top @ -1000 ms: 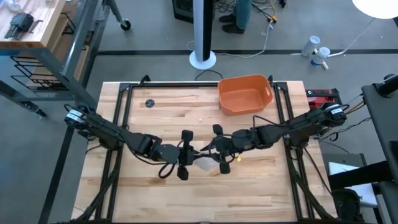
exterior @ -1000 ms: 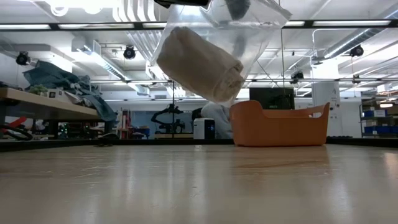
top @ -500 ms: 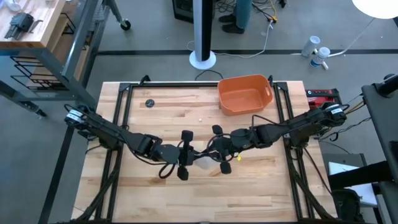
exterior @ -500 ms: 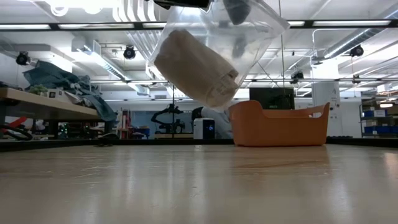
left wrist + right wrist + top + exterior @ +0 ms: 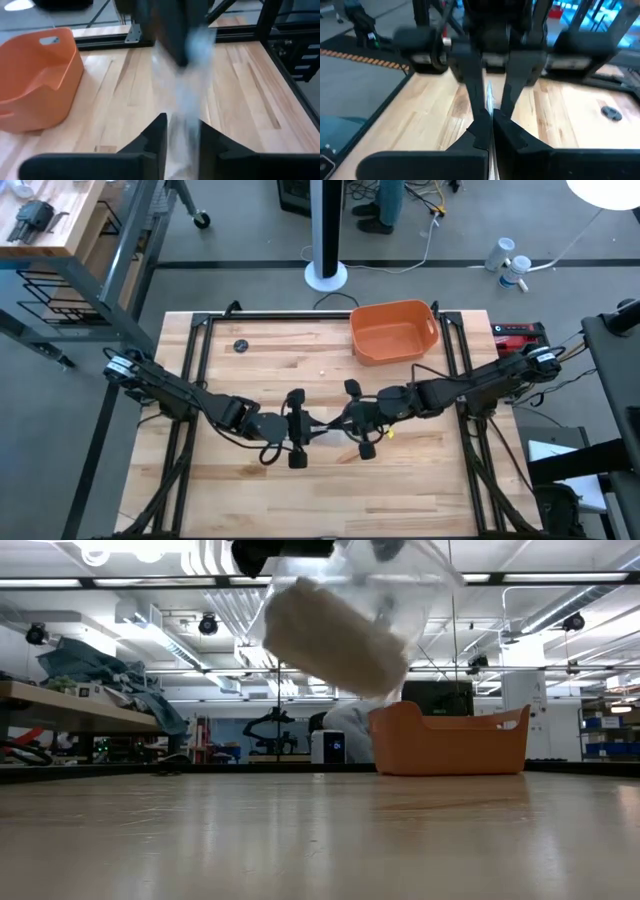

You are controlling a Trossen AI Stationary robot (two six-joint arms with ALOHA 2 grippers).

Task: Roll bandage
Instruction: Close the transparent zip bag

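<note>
Both claws met over the middle of the surface (image 5: 250,480), the right pinching the top of a clear wrapper (image 5: 185,95) that hung below them, the left opening to let go of it. The left claw (image 5: 300,428) had its fingers (image 5: 157,132) opened to a narrow gap around the plastic; the right claw (image 5: 352,420) was closed on the wrapper's top edge. The bandage (image 5: 335,638), rolled up, hung tilted inside the wrapper, clear above the surface. An orange tub (image 5: 394,331) sat well apart near the far edge.
</note>
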